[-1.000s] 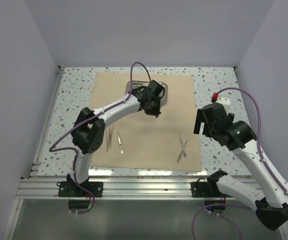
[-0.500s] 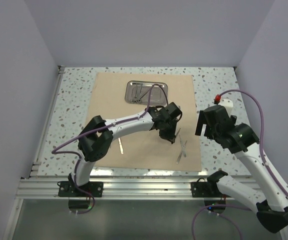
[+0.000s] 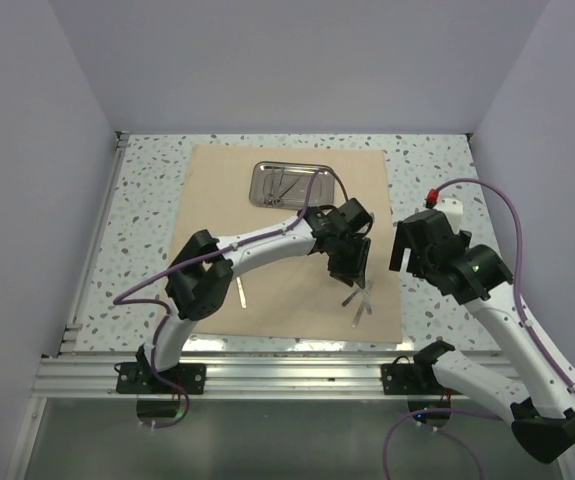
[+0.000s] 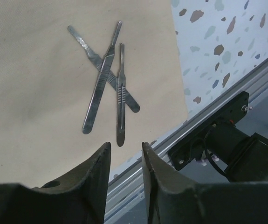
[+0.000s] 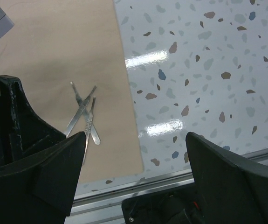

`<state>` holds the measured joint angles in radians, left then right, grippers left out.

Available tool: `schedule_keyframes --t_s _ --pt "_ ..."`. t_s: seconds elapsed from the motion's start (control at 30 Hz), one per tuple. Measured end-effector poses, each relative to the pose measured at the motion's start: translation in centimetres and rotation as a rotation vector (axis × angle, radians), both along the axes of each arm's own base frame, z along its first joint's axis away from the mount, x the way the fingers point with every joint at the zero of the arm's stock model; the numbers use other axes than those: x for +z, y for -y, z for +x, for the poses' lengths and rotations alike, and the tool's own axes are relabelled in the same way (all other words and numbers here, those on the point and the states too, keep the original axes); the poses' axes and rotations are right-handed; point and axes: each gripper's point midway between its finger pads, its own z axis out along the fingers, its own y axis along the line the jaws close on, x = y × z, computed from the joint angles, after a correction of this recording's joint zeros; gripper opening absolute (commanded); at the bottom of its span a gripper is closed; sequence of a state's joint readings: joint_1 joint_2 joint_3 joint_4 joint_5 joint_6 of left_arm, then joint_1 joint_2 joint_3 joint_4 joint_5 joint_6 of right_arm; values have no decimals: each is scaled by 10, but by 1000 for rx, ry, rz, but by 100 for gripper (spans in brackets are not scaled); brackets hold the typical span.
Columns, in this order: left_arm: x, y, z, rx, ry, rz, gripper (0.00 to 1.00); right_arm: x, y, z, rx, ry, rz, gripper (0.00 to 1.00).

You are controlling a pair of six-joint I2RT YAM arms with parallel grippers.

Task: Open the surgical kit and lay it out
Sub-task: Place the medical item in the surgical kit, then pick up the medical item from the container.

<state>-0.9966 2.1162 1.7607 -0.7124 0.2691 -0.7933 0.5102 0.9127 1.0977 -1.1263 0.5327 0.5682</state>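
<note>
I am hovering my left gripper (image 4: 126, 151) over the near right corner of the cloth wrap (image 3: 267, 200), jaws slightly parted and pinching nothing. Three crossed instruments (image 4: 106, 77) are lying there, probably grouped clear of the steel tray (image 3: 292, 185) at the wrap's far edge. My right gripper (image 5: 136, 137) is hanging spread wide and empty, just off the wrap's right edge.

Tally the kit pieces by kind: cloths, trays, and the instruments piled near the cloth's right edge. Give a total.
cloth: 1
steel tray: 1
piled instruments: 3
Total: 5
</note>
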Motion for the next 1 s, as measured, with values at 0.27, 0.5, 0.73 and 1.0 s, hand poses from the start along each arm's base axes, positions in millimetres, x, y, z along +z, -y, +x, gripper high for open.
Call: schedule_keyframes --t_s 0.27,0.5,0.73,1.0 --pt "51 18 20 -30 77 -83 40 -2 0 3 -2 -10 -14 92" --pt "64 -10 79 48 147 -81 40 -1 -2 7 -1 -5 -13 92" --pt "101 -106 209 293 304 -61 41 -2 -6 12 4 -7 -11 93" --pt "122 -225 301 505 436 -7 41 -3 -10 18 1 -8 -6 93"
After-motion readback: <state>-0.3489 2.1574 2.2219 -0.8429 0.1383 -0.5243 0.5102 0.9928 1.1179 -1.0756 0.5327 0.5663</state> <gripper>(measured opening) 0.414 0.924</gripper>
